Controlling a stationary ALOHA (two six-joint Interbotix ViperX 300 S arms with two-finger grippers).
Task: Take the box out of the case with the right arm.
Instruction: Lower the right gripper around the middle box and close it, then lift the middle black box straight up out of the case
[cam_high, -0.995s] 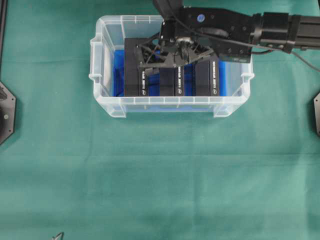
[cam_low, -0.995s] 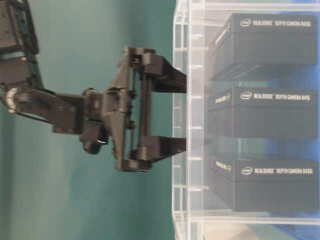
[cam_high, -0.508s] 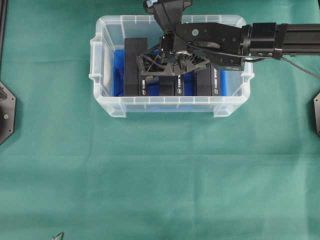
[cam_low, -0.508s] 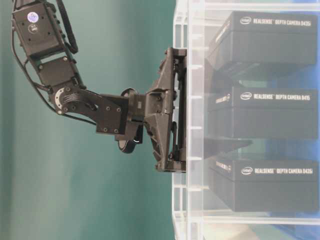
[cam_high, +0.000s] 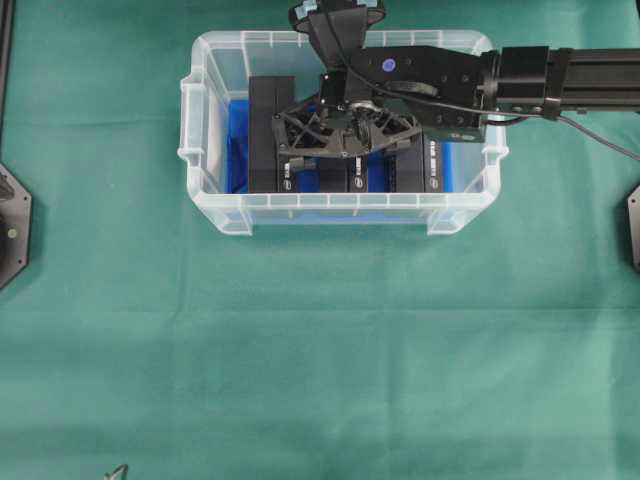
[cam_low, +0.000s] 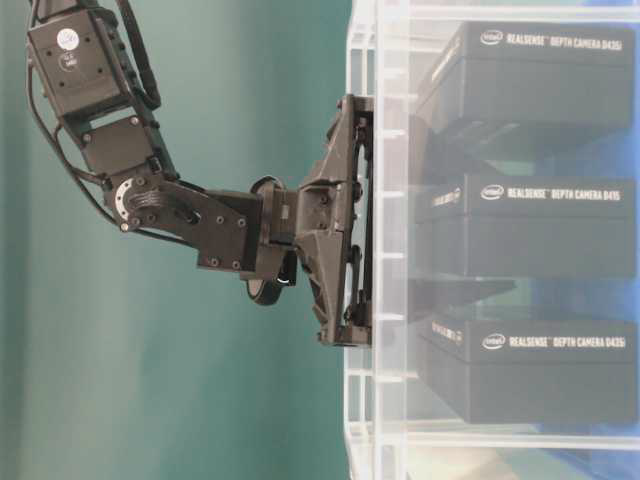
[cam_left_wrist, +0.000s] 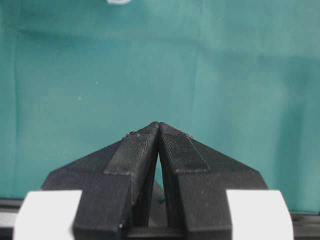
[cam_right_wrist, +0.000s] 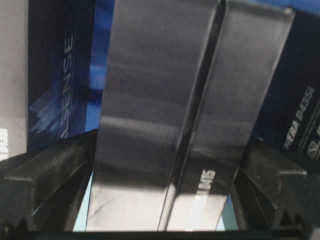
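While the right gripper (cam_high: 345, 150) hung spread wide, straddling the middle box (cam_right_wrist: 165, 130) | box stood inside the case (cam_high: 205, 120), between two others | step: descent to grasp | next: pinch shut, lift at 12 o'clock | left gripper (cam_left_wrist: 159, 131) clenched empty.

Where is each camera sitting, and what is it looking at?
Overhead view: sits high above, looks straight down on the green table and the clear case; shows the right arm reaching in.
Table-level view: sits low beside the case, turned sideways; shows the right gripper open around the middle box.
Left wrist view: sits on the left arm, looks at bare cloth; shows the left gripper shut.
Right wrist view: sits on the right arm, looks down onto the middle box between its fingers.
The overhead and table-level views share the case and three boxes.
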